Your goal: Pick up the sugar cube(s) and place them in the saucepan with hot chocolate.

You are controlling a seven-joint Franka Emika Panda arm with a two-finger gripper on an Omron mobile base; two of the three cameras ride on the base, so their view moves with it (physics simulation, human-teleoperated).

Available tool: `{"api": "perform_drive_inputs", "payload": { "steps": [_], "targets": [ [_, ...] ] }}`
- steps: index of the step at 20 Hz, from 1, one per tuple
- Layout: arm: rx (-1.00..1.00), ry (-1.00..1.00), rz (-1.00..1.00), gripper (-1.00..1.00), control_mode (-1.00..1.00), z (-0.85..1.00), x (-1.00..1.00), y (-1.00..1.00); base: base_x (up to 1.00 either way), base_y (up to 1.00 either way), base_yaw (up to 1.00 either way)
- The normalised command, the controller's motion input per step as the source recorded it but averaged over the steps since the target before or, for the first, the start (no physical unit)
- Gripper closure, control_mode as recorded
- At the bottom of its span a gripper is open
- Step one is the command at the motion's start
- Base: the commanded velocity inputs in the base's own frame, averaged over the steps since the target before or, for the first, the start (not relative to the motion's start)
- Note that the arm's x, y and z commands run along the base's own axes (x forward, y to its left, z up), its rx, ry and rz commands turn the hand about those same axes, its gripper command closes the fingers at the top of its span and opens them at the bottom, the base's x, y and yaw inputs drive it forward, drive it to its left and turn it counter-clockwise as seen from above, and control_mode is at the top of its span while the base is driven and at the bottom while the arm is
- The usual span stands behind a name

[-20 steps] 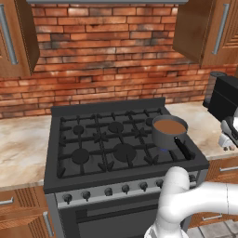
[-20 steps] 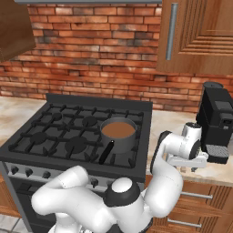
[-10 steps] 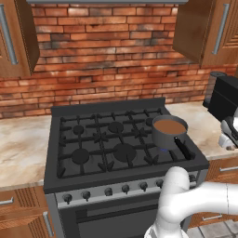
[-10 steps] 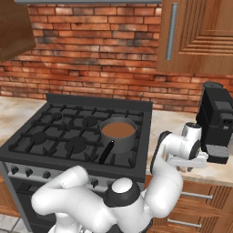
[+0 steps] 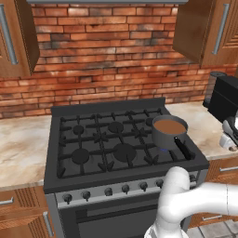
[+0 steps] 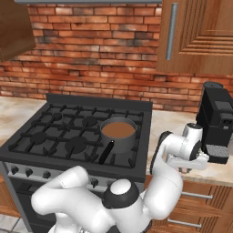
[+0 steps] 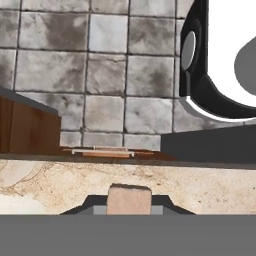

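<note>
Seeing gripper (image 7: 129,209) clamped on sugar cube (image 7: 129,199) at my hand view's 6 o'clock, above the surface (image 7: 200,187); saucepan (image 6: 119,135) on stove (image 6: 68,136).

Even, bright rendered light, soft shadows, no glare, slightly blurry low-resolution textures.

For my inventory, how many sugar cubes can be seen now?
1: the sugar cube sits between the tool tips, above the counter edge. Others may be hidden.

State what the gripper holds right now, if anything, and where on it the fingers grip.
The gripper appears shut on a sugar cube: its dark fingers flank the cube's two opposite sides, just above the counter. Whether the cube is lifted cannot be told.
</note>
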Motion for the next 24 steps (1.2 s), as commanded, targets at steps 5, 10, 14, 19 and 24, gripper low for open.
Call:
{"api": "perform_drive_inputs", "payload": {
  "steps": [5, 10, 14, 19, 24],
  "targets": [
    [-0.06, -0.09, -0.09, 1.00, -1.00, 0.19, -0.12, 0.44, 0.00, 0.00, 0.00],
    [-0.04, -0.26, -0.03, 1.00, -1.00, 0.56, -0.24, 0.53, 0.00, 0.00, 0.00],
    [-0.05, -0.25, 0.00, 1.00, -1.00, 0.64, -0.32, 0.56, 0.00, 0.00, 0.00],
    [-0.02, -0.10, -0.02, 1.00, -1.00, 0.82, -0.21, 0.44, 0.00, 0.00, 0.00],
    [-0.04, 0.00, -0.07, 1.00, -1.00, 0.77, -0.13, 0.40, 0.00, 0.00, 0.00]
  ]
}}
